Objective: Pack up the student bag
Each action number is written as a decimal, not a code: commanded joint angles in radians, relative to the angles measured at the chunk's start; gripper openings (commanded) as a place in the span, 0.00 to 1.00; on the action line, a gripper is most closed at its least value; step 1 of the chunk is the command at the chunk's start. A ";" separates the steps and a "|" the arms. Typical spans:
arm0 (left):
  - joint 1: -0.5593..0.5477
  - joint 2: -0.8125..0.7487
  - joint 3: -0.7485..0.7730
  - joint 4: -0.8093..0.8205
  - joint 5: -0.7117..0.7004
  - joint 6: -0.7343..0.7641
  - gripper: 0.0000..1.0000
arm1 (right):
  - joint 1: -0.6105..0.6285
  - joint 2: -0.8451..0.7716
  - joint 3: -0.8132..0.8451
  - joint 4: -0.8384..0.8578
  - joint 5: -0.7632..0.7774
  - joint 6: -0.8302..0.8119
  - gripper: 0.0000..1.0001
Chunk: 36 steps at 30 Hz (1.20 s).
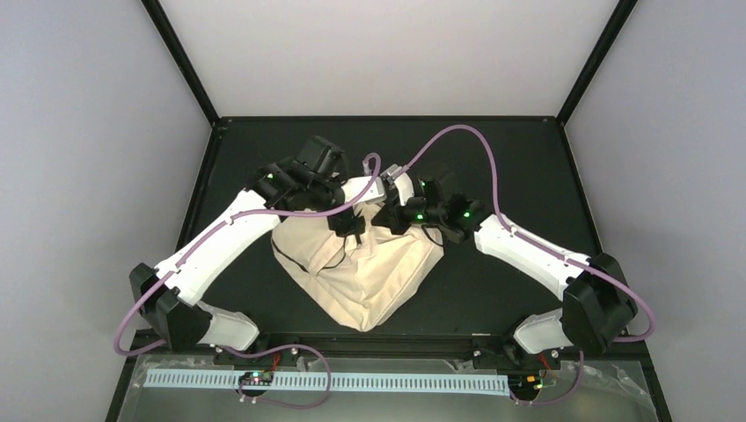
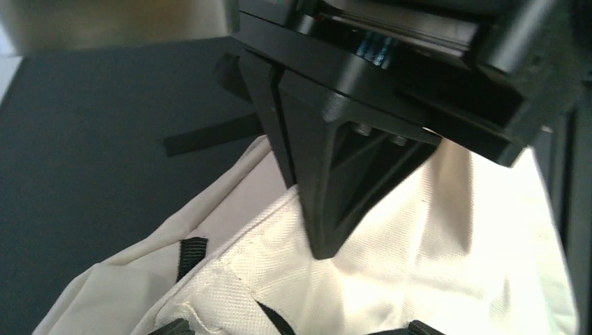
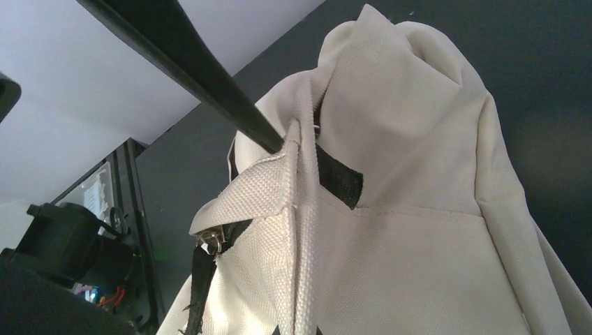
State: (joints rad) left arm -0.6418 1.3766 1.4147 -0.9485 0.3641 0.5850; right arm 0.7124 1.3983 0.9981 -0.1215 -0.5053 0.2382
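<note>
1 black table (image 1: 528, 176) carries 1 cream bag (image 1: 369, 272), lying at its centre with its top end pointing away from the arm bases. 2 arms meet over that far end. The right gripper (image 3: 283, 145) is pressed together, pinching a stitched fold of the bag and holding it up. The left gripper (image 2: 447, 258) stands spread just above the fabric, gripping nothing. Risk: the hold is on 1 thin fold, so the cloth may slip out and the top slump; the left fingers could also snag a black strap (image 2: 190, 255).
</note>
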 commanded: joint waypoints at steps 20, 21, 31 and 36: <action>0.095 -0.028 -0.115 0.179 -0.524 0.093 0.52 | -0.012 -0.058 0.046 0.051 -0.005 -0.026 0.01; 0.099 -0.030 -0.127 0.166 -0.536 0.110 0.53 | -0.013 -0.058 0.045 0.050 -0.003 -0.027 0.01; 0.219 -0.059 0.012 0.072 -0.413 0.136 0.71 | -0.016 -0.048 0.051 0.046 -0.002 -0.037 0.01; 0.225 -0.119 0.054 -0.206 0.206 0.264 0.93 | -0.019 -0.026 0.056 0.057 -0.007 -0.032 0.01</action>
State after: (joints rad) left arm -0.4641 1.3251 1.4284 -0.8692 0.2966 0.7025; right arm 0.7174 1.4033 1.0206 -0.0807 -0.4980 0.2070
